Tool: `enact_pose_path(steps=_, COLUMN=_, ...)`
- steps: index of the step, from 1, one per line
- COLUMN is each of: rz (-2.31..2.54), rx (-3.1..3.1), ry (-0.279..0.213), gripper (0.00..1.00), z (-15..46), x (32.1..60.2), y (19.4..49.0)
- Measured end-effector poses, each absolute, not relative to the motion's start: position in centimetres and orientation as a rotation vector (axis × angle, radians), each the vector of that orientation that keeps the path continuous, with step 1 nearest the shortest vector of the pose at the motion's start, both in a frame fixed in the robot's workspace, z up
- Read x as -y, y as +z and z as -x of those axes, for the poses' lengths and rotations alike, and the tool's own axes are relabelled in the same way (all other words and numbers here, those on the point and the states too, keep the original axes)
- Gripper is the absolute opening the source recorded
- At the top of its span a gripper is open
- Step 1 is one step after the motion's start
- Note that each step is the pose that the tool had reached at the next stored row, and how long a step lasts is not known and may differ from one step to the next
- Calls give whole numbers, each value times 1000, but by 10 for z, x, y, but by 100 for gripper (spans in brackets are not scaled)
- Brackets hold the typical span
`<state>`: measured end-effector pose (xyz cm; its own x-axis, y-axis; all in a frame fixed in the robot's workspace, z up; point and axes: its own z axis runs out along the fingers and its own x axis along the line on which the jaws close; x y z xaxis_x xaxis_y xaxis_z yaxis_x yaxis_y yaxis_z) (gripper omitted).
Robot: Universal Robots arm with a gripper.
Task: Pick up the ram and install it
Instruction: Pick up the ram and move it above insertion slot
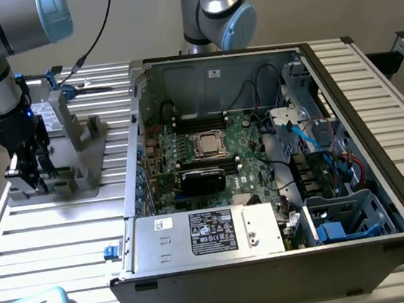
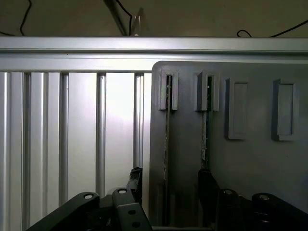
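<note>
In the wrist view, the ram [image 2: 167,144] stands edge-on in a slot of the grey holder [image 2: 255,168], a thin dark strip. A second stick [image 2: 205,134] sits in the neighbouring slot. My gripper [image 2: 171,182] is open just above the holder. One finger [image 2: 135,179] is off the holder's edge, and the other is by the second stick, so the first ram lies between them untouched. In the exterior view the gripper [image 1: 37,174] hangs over the holder [image 1: 86,145], at the exterior view's left of the open computer case [image 1: 149,128].
Inside the case lie the motherboard with its CPU socket [image 1: 208,144] and dark memory slots [image 1: 204,167]. A grey drive [image 1: 57,112] with a blue tab stands at the back of the holder. A second arm's base [image 1: 220,12] rises behind the case on the slatted table [image 1: 51,232].
</note>
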<state>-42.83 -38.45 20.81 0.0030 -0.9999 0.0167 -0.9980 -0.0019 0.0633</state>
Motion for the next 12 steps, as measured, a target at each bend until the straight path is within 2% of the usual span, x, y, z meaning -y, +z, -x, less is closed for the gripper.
enact_pose_path(steps=6, rz=-2184, rx=2178, ry=-51, gripper=61, z=428, x=385, y=208)
enact_pose_path(steps=7, rz=-2184, rx=2178, ry=-51, gripper=67, z=428, x=385, y=208)
enact_pose_path(steps=12, rz=-2184, rx=2178, ry=-51, gripper=67, z=428, x=385, y=208)
